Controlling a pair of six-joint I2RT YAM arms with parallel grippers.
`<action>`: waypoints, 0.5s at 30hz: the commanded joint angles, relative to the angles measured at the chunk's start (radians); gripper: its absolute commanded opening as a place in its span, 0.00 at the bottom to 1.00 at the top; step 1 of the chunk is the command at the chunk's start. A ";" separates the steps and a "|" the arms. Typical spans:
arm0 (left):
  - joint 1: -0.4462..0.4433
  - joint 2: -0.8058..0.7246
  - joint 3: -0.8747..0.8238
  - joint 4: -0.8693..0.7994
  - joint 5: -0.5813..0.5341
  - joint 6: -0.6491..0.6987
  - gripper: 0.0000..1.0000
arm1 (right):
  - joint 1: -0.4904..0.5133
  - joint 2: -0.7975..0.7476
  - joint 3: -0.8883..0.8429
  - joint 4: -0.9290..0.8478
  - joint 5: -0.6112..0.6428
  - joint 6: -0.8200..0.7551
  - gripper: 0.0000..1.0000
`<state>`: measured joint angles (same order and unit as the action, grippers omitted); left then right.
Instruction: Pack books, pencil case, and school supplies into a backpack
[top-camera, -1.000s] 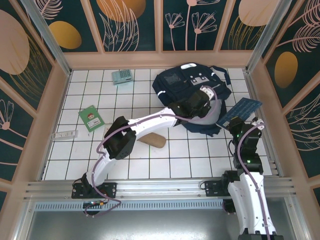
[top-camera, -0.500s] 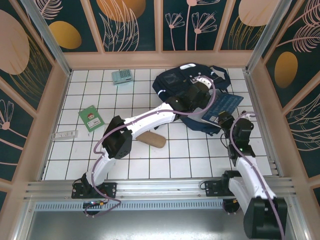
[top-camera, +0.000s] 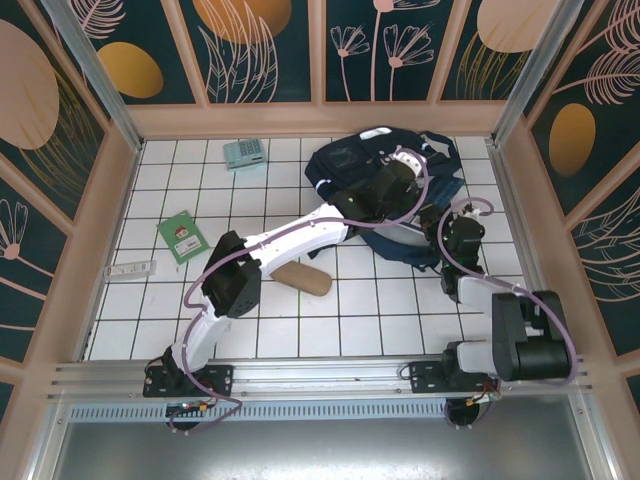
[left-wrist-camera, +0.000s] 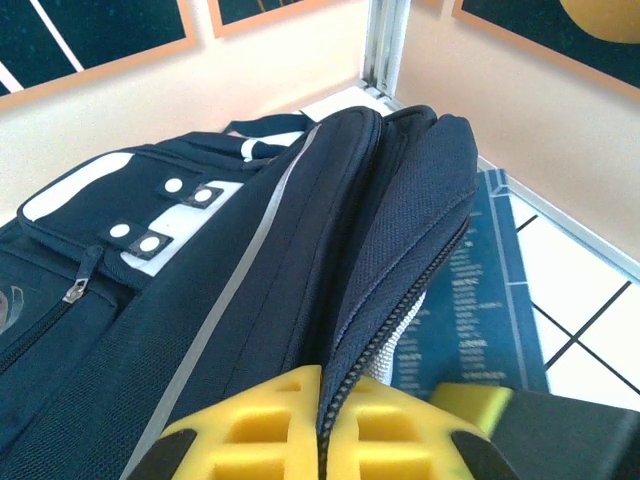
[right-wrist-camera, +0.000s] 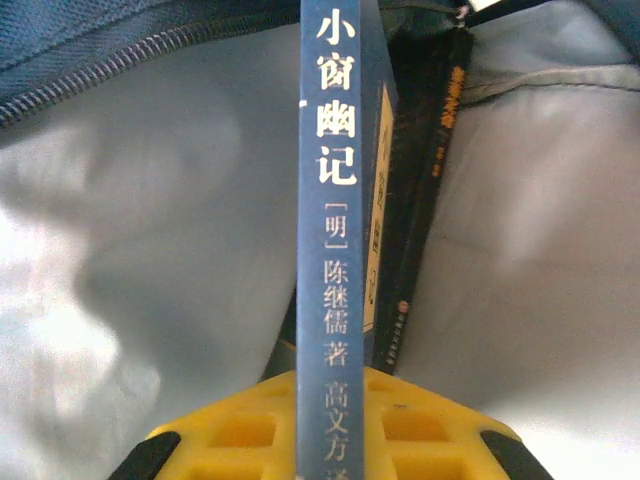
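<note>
**Desk editor:** Even overhead light is flooding the white desk (top-camera: 150, 330). The arms (top-camera: 300, 240) are throwing only soft shadows.

**Photographer:** The walls (top-camera: 100, 190) are bowing outward at the top view's edges.

**Desk editor:** At the left wrist, the yellow fingers (left-wrist-camera: 262, 425) of the left tool (left-wrist-camera: 322, 440) are blurring while the backpack (left-wrist-camera: 200, 300) is showing sharp.

**Photographer:** In the right wrist view, pale lining (right-wrist-camera: 150, 200) is glaring beside the blue book (right-wrist-camera: 335, 250), its spine lettering reading crisp.

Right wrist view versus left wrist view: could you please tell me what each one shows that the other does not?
Right wrist: the right gripper clamps the blue book spine-on inside the backpack, against its pale lining, a black book beside it. Left wrist: the left gripper pinches the zip edge, with white stripes and floor tiles. Both: backpack and blue book.
</note>
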<state>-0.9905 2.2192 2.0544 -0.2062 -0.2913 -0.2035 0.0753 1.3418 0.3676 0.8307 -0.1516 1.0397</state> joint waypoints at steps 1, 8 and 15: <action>0.000 -0.115 0.001 0.094 0.022 -0.006 0.00 | 0.022 0.075 0.065 0.242 0.058 0.050 0.00; 0.001 -0.148 -0.050 0.121 0.061 -0.007 0.00 | 0.060 0.254 0.167 0.339 0.132 0.102 0.00; 0.000 -0.170 -0.086 0.143 0.068 -0.012 0.00 | 0.086 0.487 0.306 0.323 0.142 0.121 0.06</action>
<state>-0.9844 2.1601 1.9636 -0.1688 -0.2352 -0.2031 0.1547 1.7618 0.6086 1.0485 -0.0200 1.1374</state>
